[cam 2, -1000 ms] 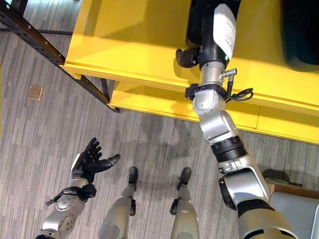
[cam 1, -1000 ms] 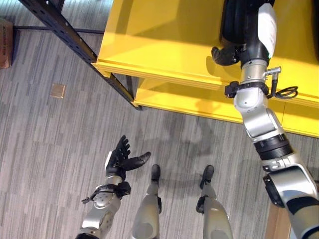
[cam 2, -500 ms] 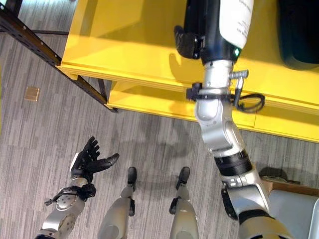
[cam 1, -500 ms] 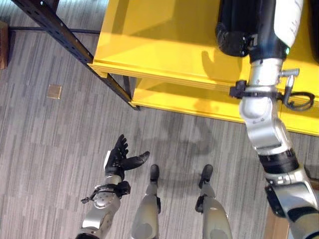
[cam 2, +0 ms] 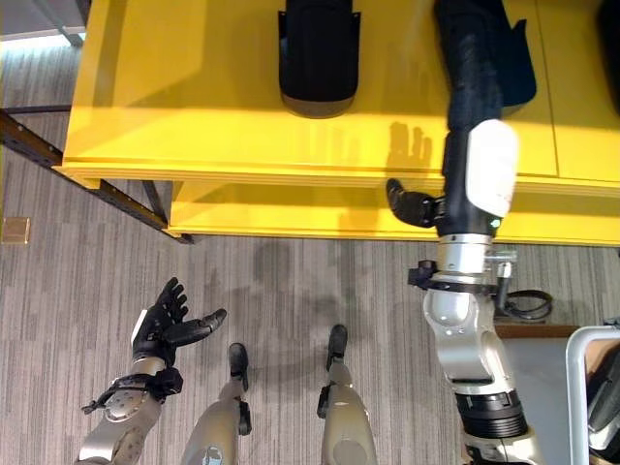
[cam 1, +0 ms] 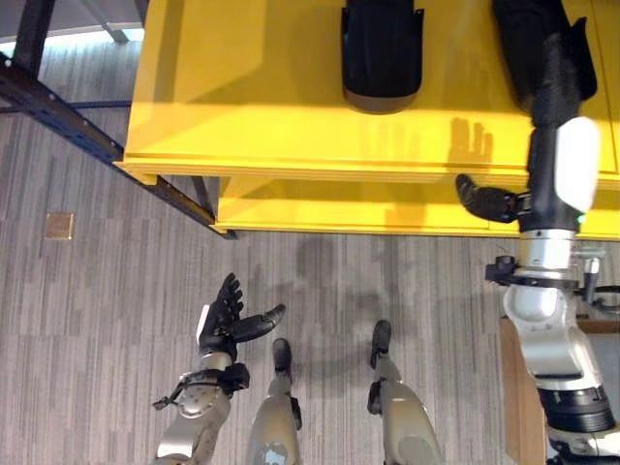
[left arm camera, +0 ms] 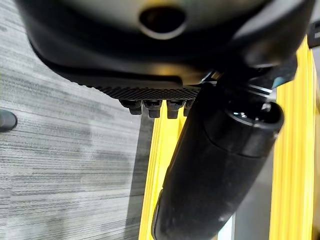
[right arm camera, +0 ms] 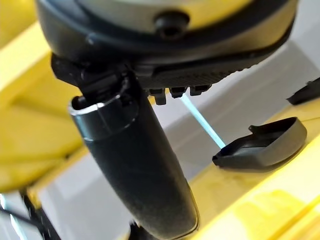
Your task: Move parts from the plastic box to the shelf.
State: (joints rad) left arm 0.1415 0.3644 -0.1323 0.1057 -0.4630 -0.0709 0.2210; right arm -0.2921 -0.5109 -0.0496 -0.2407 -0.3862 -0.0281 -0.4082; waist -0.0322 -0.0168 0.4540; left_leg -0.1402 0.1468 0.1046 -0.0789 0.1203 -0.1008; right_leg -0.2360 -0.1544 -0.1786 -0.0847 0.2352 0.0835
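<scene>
Yellow shelf (cam 1: 242, 87) runs across the top of the head views, its front edge facing the robot, a lower yellow level showing just beneath that edge. Grey striped floor (cam 1: 97, 291) lies below it.

Three dark parts rest on the shelf's top surface. One part (cam 1: 382, 53) — a black curved shell, rounded end toward the shelf's front edge — sits near the middle of the shelf, well apart from both hands. A second dark part (cam 2: 484, 48) lies further to the robot's right, partly hidden behind the right forearm's line; its full outline cannot be made out.

Right hand (cam 1: 552, 87) reaches out over the shelf on the right side, fingers straight and extended above the second dark part, thumb (cam 1: 481, 201) sticking out to the side over the shelf's front edge. The fingers are spread rather than curled — the hand's shadow on the yellow surface shows them apart. Whether the fingertips touch the part beneath cannot be told. In the right wrist view the thumb (right arm camera: 135, 170) stands out long and straight, and the black shell part (right arm camera: 262, 147) shows beyond it on the yellow surface, apart from the hand.

Left hand (cam 1: 228, 320) hangs low over the floor at the lower left, fingers straight and fanned, thumb out, holding nothing, well away from the shelf and all three parts.
</scene>
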